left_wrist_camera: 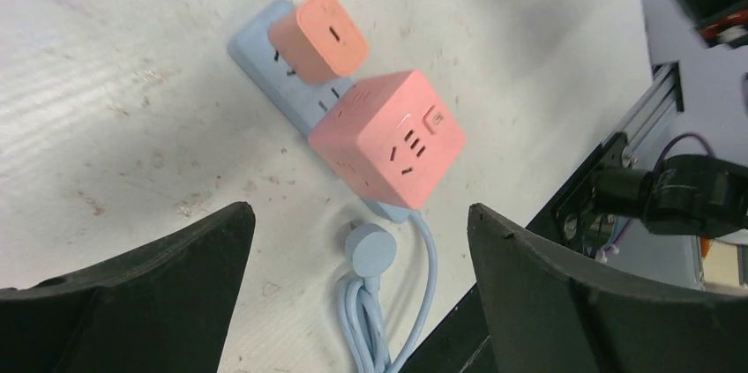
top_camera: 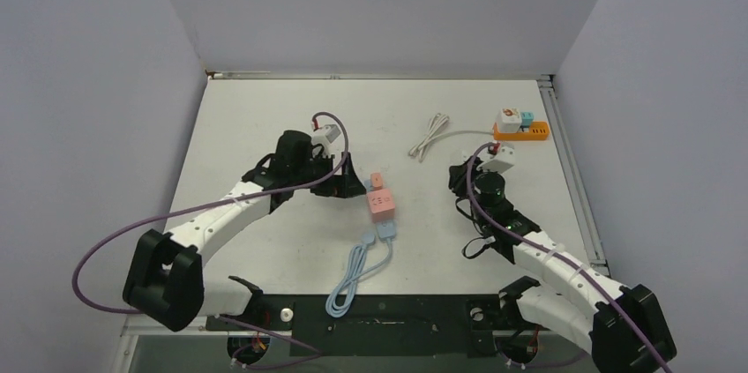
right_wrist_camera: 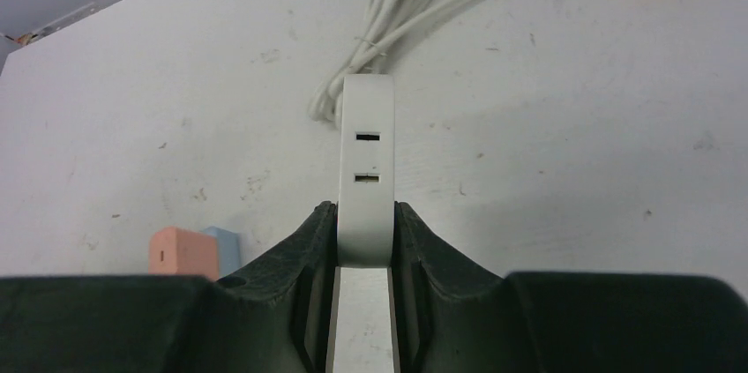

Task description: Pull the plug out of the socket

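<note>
Jaws of the left gripper (left_wrist_camera: pixel 357 214) stand wide apart, empty, just left of the pink cube socket (left_wrist_camera: pixel 388 139); right gripper (right_wrist_camera: pixel 365 214) clamps a white two-slot block (right_wrist_camera: pixel 366 117), perhaps a charger.

My left arm (top_camera: pixel 222 214) and right arm (top_camera: pixel 556 272) are white with black joints and black bases. A purple cable (top_camera: pixel 145 223) runs along each. My pincer fingers (left_wrist_camera: pixel 564 294) are black.

place: robotics lab; enclosed test bench
enclosure: plain pale walls (top_camera: pixel 388 3) box in a scuffed white table (top_camera: pixel 265 126); aluminium rail (top_camera: pixel 575 181) along its right edge
rig: left arm (top_camera: pixel 220 214) and right arm (top_camera: pixel 547 263) mounted on a black base plate (top_camera: pixel 397 311); purple cables (top_camera: pixel 115 233) looping loose
props: orange power strip (top_camera: pixel 520 132) and blue power strip (left_wrist_camera: pixel 256 42) lying loose on the table
</note>
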